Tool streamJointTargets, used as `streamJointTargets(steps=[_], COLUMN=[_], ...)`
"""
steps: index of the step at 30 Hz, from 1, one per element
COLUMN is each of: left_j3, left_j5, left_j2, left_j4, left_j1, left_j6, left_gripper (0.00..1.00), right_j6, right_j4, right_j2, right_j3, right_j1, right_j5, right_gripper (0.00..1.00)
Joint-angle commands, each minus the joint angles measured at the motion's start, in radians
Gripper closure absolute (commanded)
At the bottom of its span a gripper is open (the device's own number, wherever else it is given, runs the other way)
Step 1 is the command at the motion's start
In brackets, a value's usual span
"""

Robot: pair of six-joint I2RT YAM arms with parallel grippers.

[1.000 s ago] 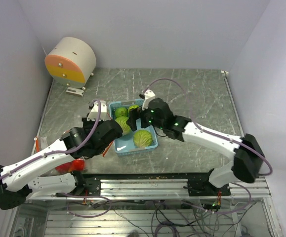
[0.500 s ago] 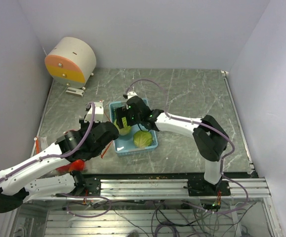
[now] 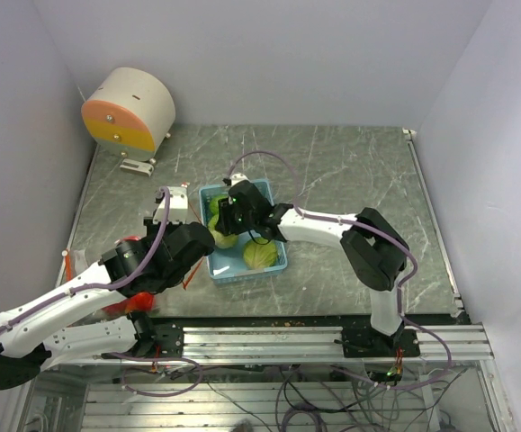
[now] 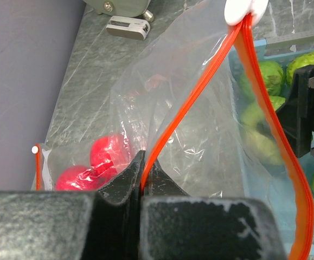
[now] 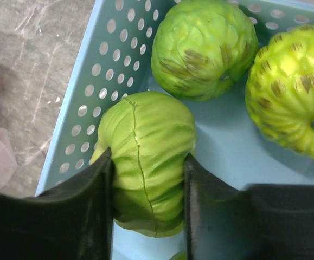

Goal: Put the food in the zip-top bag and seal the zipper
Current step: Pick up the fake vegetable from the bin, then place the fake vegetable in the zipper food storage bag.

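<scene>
Fruit (image 5: 146, 146) in right tool (image 5: 146, 173) sits beside basket wall (image 5: 100, 70)

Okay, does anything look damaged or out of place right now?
One thing: the green food piece clamped in the right end effector, inside the blue basket, has a thin jagged line down its face, a crack or a moulded seam; I cannot tell which. The zip-top bag pinched by the left end effector looks intact.
</scene>
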Motion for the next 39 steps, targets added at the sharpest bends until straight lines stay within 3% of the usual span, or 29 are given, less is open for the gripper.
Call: streamJointTargets(steps=[1, 3, 8, 13, 18, 22, 26, 33, 39], left_j3=[0.001, 0.005, -0.002, 0.009, 0.017, 0.032, 0.043, 0.039, 0.007], left_j5=[-0.004, -0.008, -0.017, -0.002, 0.010, 0.021, 0.042, 0.097, 0.166], left_j2=[0.001, 0.007, 0.008, 0.011, 0.007, 0.004, -0.018, -0.070, -0.147], left_j4=[0.023, 0.014, 0.017, 0.027, 0.056, 0.069, 0.094, 0.145, 0.208], left_j1=[0.005, 0.006, 0.005, 0.006, 0.007, 0.007, 0.006, 0.007, 0.007], left_j6=[-0.002, -0.010, -0.023, -0.025, -0.006, -0.002, 0.014, 0.026, 0.025], left_gripper=[0.93, 0.93, 0.93, 0.93, 0.93, 0.93, 0.93, 0.93, 0.93], right_j6=[-0.038, -0.059, -0.119, -0.164, -0.185, -0.099, 0.047, 0.257, 0.380], right_j4=[-0.053, -0.056, -0.034, 0.068, 0.208, 0.440, 0.708, 1.133, 1.298], right_j2=[-0.052, -0.106, -0.331, -0.575, -0.724, -0.722, -0.654, -0.536, -0.408], right_j3=[-0.054, -0.065, -0.132, -0.264, -0.365, -0.428, -0.470, -0.478, -0.431], right_j1=[-0.011, -0.011, -0.012, -0.015, -0.015, -0.012, -0.001, 0.021, 0.021], right_j5=[0.051, 0.061, 0.030, -0.194, -0.544, -0.835, -0.974, -0.971, -0.895], right_gripper=[0.83, 0.93, 0.97, 0.99, 0.99, 0.99, 0.99, 0.99, 1.00])
